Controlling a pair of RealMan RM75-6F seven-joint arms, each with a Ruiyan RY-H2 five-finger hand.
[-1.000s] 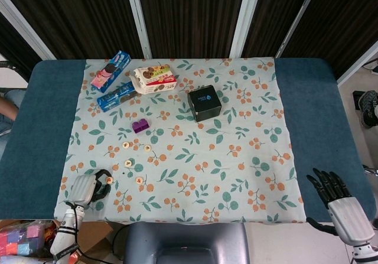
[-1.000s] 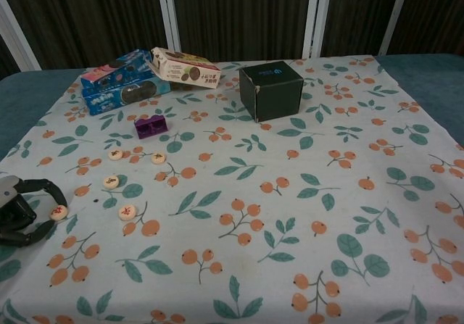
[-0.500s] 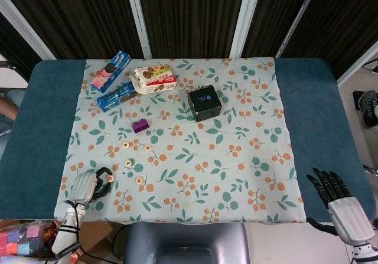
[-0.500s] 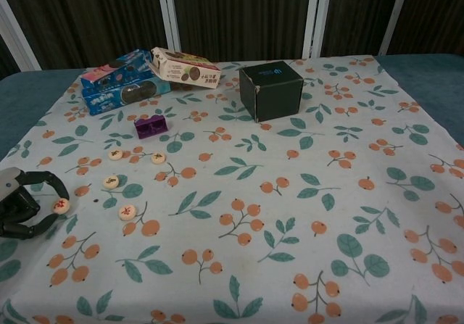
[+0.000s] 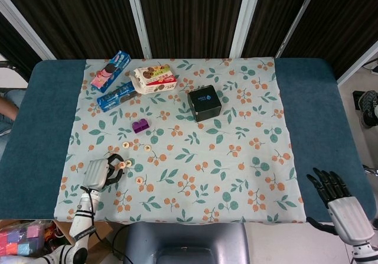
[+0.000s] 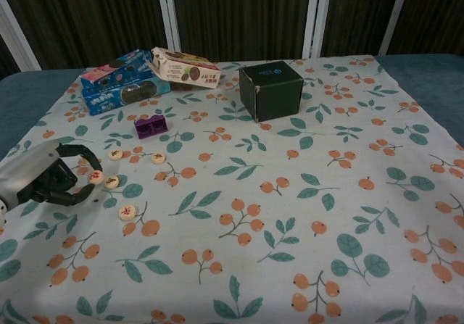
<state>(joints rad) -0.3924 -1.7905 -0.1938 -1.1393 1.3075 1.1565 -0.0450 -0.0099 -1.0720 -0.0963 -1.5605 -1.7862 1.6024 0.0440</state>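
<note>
My left hand (image 5: 97,174) (image 6: 42,180) hovers over the front left of the floral cloth (image 5: 236,175) and pinches a round wooden disc (image 5: 121,165) (image 6: 96,178) at its fingertips. The held disc is right beside another disc (image 5: 129,163) (image 6: 111,182) lying on the cloth. Further discs lie nearby: two (image 5: 125,144) (image 5: 147,147) farther back and one (image 5: 139,181) (image 6: 126,211) nearer the front. My right hand (image 5: 339,200) hangs beyond the table's front right corner with fingers spread, holding nothing; the chest view does not show it.
A purple block (image 5: 140,126) (image 6: 151,127) sits behind the discs. A black box (image 5: 204,103) (image 6: 271,90) stands mid-table. Three biscuit boxes (image 5: 110,71) (image 5: 116,96) (image 5: 155,79) lie at the back left. Blue table surface (image 5: 35,128) flanks the cloth.
My left hand has moved up and to the right from the cloth's front left corner, carrying the disc to the other discs. The right hand has stayed still.
</note>
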